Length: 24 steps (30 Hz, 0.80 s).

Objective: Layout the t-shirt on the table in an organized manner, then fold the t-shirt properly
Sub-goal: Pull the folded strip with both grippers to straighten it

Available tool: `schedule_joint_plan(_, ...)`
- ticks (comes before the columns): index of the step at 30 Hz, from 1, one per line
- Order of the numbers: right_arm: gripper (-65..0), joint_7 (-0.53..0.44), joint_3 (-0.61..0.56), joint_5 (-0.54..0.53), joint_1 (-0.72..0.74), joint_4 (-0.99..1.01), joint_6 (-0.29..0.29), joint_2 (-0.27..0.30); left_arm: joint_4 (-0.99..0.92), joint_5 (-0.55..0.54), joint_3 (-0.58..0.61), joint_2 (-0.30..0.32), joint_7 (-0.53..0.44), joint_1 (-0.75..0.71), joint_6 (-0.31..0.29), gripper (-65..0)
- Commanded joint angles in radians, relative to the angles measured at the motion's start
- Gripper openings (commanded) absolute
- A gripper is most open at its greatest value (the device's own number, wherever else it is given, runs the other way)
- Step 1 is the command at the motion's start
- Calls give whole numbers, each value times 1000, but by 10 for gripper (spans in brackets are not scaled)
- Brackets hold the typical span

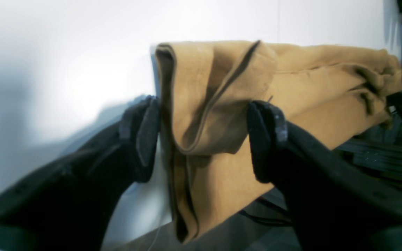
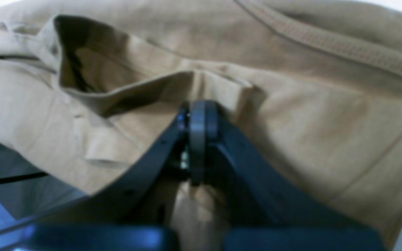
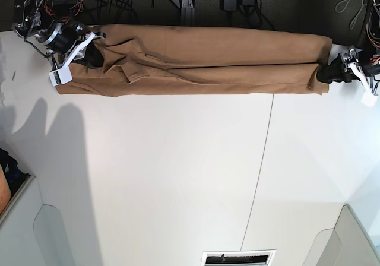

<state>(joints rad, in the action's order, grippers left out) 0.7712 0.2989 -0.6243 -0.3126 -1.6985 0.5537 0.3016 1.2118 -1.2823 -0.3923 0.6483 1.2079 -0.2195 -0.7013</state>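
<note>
t-shirt (image 3: 208,61) was stretched into a long narrow band along the far edge of the bench (image 3: 178,177), running almost the whole width in your base view. it was bunched lengthwise into a couple of folds, not spread flat. one end sat by the right gripper (image 3: 89,51) on the base view's left, the other by the left gripper (image 3: 325,74) on the base view's right.

left gripper (image 1: 202,139): jaws were wide apart, released. in your left wrist view the end of the shirt (image 1: 222,115) hung between the two fingers (image 1: 145,136), with a hemmed edge folded over itself. one pad was right at the cloth edge, the other overlapped it, but neither was squeezing it. that end drooped past the bench edge (image 1: 82,87), darker floor showing under it.

right gripper (image 2: 197,115): jaws were clenched, pads pressed together with a pinch of the shirt (image 2: 309,115) caught at the tips. cloth filled nearly all of your right wrist view; a ribbed band, looked like the collar, ran across the upper right, and a loose flap stood open to the upper left. frame was blurry, so can't tell exactly which part of the garment was pinched.

bench seam (image 3: 259,177) ran front to back, right of centre, and passed under the shirt band.
</note>
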Motion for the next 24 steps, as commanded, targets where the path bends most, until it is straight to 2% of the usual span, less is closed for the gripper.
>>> schedule_joint_plan(1,-650,0,4,-4,5,-11,0,12,6,21,-2,14,53,-19,3,-225)
schedule_joint_plan(8,-650,-1,4,-5,5,-11,0,12,6,0,-1,14,71,-61,3,-225)
schedule_joint_plan(13,-650,-2,4,-6,5,-11,0,12,6,23,0,14,21,-61,3,-249)
schedule_joint_plan(14,-650,-2,4,-9,5,-11,0,12,6,29,0,14,13,-61,3,-295)
schedule_joint_plan(15,-650,-2,4,-12,5,-11,0,12,6,31,0,14,11,-60,3,-369)
schedule_joint_plan(18,-650,-5,4,-12,5,-11,0,12,6,31,0,8,5,-60,3,-618)
schedule_joint_plan(19,-650,-5,4,-12,5,-11,1,12,6,32,0,8,-3,-60,3,-650)
schedule_joint_plan(24,-650,-13,4,-11,8,-11,0,12,6,88,0,6,-17,-22,3,-650)
